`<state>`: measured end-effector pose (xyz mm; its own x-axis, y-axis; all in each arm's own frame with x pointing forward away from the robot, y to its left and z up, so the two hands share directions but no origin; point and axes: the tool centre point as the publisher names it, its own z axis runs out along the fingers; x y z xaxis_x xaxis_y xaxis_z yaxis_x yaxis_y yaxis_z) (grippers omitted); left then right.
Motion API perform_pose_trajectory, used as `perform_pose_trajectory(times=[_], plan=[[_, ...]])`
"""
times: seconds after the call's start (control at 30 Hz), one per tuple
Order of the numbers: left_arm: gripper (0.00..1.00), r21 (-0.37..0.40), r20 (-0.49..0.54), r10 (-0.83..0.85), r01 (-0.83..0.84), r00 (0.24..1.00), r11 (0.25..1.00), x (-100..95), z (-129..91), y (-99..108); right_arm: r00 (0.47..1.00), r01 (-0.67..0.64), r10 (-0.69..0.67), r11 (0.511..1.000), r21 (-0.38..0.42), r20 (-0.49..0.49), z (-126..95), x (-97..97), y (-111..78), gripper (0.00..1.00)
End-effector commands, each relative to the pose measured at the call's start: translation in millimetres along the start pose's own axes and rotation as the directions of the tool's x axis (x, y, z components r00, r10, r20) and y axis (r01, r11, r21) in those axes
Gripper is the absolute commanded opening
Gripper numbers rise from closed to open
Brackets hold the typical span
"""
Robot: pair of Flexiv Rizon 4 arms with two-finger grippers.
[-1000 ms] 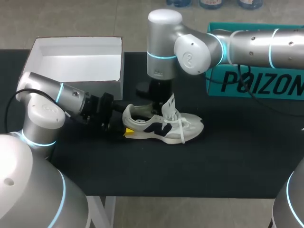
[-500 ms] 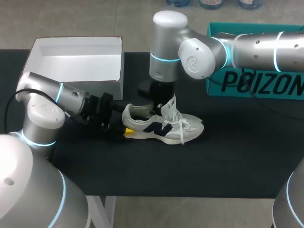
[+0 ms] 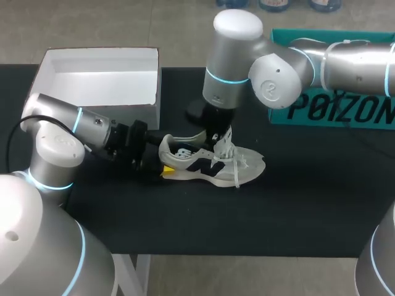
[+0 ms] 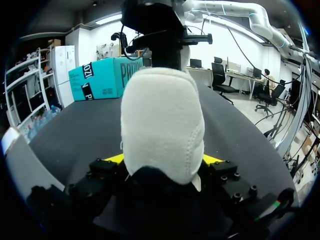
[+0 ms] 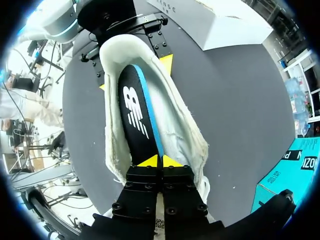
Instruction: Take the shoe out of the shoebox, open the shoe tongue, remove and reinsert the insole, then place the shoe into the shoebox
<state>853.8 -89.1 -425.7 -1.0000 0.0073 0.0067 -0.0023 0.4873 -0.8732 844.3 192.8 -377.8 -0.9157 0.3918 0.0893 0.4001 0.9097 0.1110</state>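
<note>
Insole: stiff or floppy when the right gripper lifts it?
Probably floppy and light: the insole looks thin, pinched at one end by the right gripper. May drag inside the shoe, which the left gripper clamps.

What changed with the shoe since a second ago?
The right arm rose a little, and the dark insole, pinched by the right end effector, now shows inside. The left end effector still clamps the heel; the shoebox stayed.
</note>
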Motion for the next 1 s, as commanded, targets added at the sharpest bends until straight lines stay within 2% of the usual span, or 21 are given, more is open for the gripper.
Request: perform_pose_trajectory(times=[0.03,0.33,0.57,0.83,1.0], plan=[[0.00,0.000,0.003,-0.001,0.001,1.000,1.000,-2.1,2.3,2.4,1.000,-0.005,0.006,0.999,-0.045,0.023,-11.8,0.0,-9.9,0.00],[0.00,0.000,0.003,-0.001,0.001,1.000,1.000,-2.1,2.3,2.4,1.000,-0.025,0.027,0.991,-0.133,0.015,-17.9,-15.9,0.2,0.00],[0.00,0.000,0.003,-0.001,0.001,1.000,1.000,-2.1,2.3,2.4,1.000,-0.021,0.020,0.976,-0.216,-0.010,-22.1,-16.9,23.1,0.00],[0.00,0.000,0.003,-0.001,0.001,1.000,1.000,-2.1,2.3,2.4,1.000,-0.017,0.009,0.953,-0.304,-0.029,-44.6,-16.6,43.8,0.00],[0.00,0.000,0.003,-0.001,0.001,1.000,1.000,-2.1,2.3,2.4,0.998,-0.047,0.033,0.927,-0.371,-0.045,-69.5,-17.5,53.6,0.00]])
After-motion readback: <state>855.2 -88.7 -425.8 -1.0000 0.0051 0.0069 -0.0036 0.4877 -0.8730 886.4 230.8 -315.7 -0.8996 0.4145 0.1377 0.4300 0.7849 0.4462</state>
